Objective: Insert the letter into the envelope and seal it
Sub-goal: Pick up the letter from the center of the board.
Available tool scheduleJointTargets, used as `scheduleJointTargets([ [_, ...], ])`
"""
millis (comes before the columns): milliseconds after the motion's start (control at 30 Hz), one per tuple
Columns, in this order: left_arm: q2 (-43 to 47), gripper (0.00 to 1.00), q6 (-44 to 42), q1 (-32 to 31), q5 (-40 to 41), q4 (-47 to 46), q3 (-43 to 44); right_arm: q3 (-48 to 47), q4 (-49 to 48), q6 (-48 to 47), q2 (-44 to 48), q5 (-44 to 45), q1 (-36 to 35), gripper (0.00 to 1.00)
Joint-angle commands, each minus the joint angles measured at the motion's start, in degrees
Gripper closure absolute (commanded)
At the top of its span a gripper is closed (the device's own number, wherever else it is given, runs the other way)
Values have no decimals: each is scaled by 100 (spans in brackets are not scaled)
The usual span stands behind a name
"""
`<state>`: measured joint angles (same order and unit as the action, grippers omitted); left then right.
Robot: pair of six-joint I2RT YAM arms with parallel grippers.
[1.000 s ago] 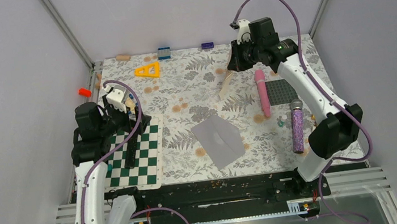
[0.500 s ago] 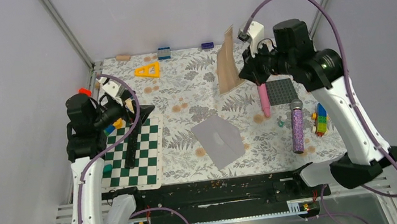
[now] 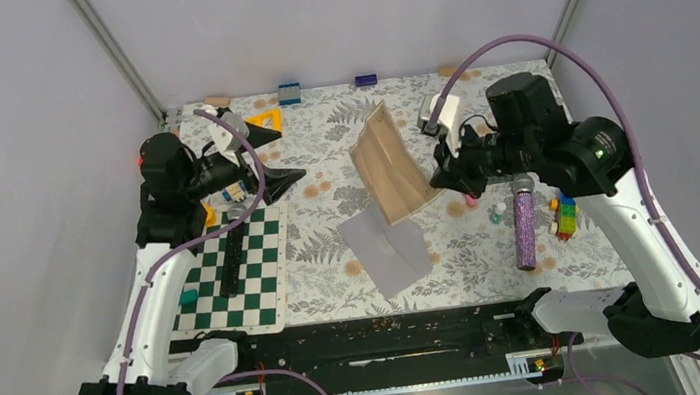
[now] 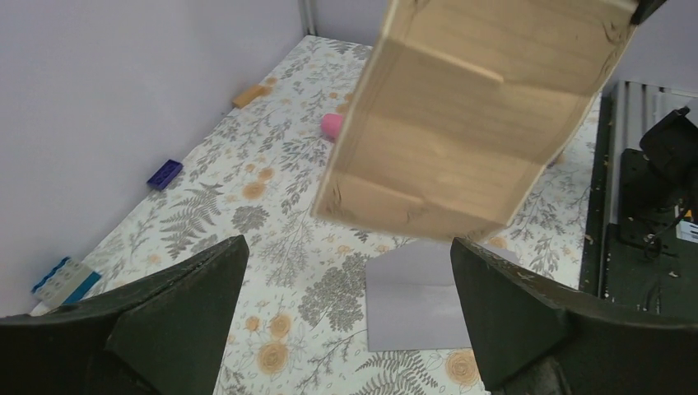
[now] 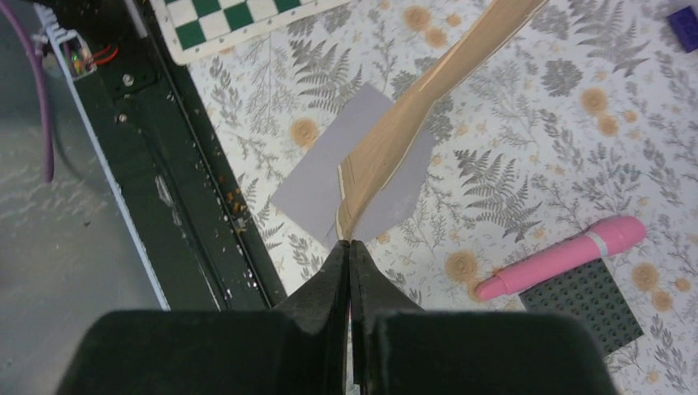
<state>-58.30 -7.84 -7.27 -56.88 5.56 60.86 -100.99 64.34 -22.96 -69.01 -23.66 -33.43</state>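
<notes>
The letter (image 3: 389, 162), a tan creased sheet, hangs tilted in the air above the table's middle, pinched at its lower right corner by my right gripper (image 3: 437, 179), which is shut on it. In the right wrist view the letter (image 5: 420, 107) runs edge-on away from the shut gripper (image 5: 349, 247), over the envelope (image 5: 313, 177). The grey envelope (image 3: 388, 248) lies flat on the floral cloth just below and in front of the letter. My left gripper (image 3: 279, 158) stands open in the air to the left, pointing at the letter (image 4: 469, 123); nothing is between its fingers, and the envelope (image 4: 420, 296) shows beyond the gripper (image 4: 347, 247).
A green chessboard (image 3: 265, 278) with a black piece (image 3: 230, 263) lies at the near left. A glittery purple microphone (image 3: 524, 226), coloured bricks (image 3: 563, 215), a pink cylinder (image 5: 568, 255) and a dark studded plate (image 5: 584, 300) sit on the right. Small blocks (image 3: 289, 92) line the far edge.
My right arm has lifted the letter higher and carried it nearer, over the envelope. My left arm has risen from the chessboard and turned toward the middle.
</notes>
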Motion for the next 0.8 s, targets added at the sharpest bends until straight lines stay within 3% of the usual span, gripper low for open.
scheduleJointTargets([
  [0,-198,1,-331,-210,-500,147,463,193,388,-446,168,-81,-286,100],
  [200,-253,1,-943,-380,-1298,601,415,169,774,-831,277,-319,-503,100],
  [767,-761,1,-2623,-1183,-1370,2265,581,-237,1479,-1351,48,-722,-862,100],
])
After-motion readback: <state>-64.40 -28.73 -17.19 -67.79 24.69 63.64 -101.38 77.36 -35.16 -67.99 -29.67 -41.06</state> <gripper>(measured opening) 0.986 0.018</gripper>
